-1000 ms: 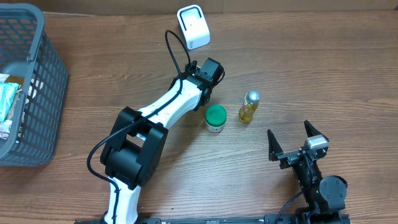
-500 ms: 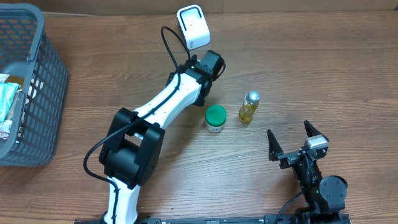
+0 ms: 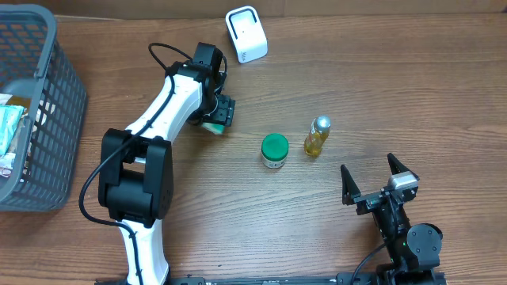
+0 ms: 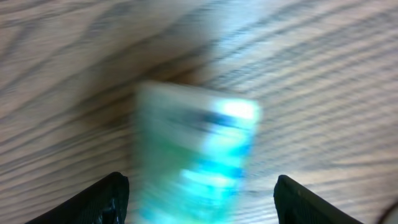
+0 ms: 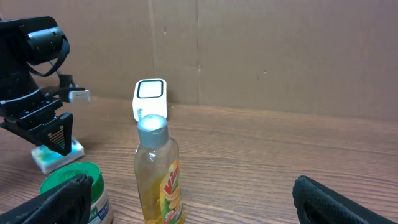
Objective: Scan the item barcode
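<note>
Near right, the right end effector waits, fingers apart. Farther left, the left end effector hovers, fingers spread, over the teal packet lying on the table, having just swung away from the far scanner; the scan is not done yet.

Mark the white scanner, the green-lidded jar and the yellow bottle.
white scanner (image 3: 246, 33), overhead view, front face.
green-lidded jar (image 3: 275, 146), overhead view, lid.
yellow bottle (image 3: 314, 142), overhead view, body.

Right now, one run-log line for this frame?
left gripper: open, over teal packet on table | right gripper: open, empty | scanner: untouched | scan: not done
</note>
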Controlling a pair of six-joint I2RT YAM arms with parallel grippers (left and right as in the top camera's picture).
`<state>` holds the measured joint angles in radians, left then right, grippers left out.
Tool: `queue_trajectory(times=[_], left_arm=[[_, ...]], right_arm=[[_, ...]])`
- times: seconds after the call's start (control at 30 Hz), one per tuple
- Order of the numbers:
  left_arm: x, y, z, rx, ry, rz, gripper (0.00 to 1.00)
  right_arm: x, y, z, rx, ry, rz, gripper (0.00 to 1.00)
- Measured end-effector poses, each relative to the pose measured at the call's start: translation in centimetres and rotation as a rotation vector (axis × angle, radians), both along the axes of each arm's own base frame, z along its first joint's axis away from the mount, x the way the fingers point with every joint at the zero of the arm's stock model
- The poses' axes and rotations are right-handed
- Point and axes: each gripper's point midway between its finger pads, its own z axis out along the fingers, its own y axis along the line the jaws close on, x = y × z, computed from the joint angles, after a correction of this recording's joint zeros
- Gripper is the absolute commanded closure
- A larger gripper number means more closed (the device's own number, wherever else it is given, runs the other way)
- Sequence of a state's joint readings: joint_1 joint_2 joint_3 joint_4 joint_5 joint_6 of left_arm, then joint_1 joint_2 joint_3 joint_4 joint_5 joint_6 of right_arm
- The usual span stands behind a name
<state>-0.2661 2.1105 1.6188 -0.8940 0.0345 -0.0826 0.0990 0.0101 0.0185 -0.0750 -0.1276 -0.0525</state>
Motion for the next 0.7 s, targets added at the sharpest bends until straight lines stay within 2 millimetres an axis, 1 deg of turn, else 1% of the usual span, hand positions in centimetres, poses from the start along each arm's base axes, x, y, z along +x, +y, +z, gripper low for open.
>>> queue_trajectory(times=[0.1, 0.17, 0.23, 0.37, 0.47, 0.53, 0.63, 0.7], left_arm=[[-0.2, -0.8, 0.0, -0.034, 0.007, -0.032, 0.27], [-0.2, -1.3, 0.1, -0.044, 0.005, -0.051, 0.31], [-0.1, -1.4, 0.1, -0.05, 0.0, -0.055, 0.33], [-0.1, -1.2, 0.1, -0.042, -0.002, -0.054, 0.33], [0.0, -0.7, 0.5, -0.036, 0.006, -0.044, 0.33], [0.7, -0.2, 1.4, -0.041, -0.011, -0.029, 0.31], [1.9, 1.2, 2.3, -0.046, -0.037, 0.006, 0.31], [1.9, 2.6, 2.2, -0.041, -0.025, 0.028, 0.33]], right_arm=[[0.0, 0.0, 0.0, 0.0, 0.0, 0.0, 0.0], [0.0, 0.0, 0.0, 0.0, 0.0, 0.0, 0.0], [0.0, 0.0, 0.0, 0.0, -0.001, 0.0, 0.0], [0.0, 0.0, 0.0, 0.0, 0.0, 0.0, 0.0], [0.0, 0.0, 0.0, 0.0, 0.0, -0.001, 0.0], [0.0, 0.0, 0.0, 0.0, 0.0, -0.001, 0.0], [0.0, 0.0, 0.0, 0.0, 0.0, 0.0, 0.0], [0.0, 0.0, 0.0, 0.0, 0.0, 0.0, 0.0]])
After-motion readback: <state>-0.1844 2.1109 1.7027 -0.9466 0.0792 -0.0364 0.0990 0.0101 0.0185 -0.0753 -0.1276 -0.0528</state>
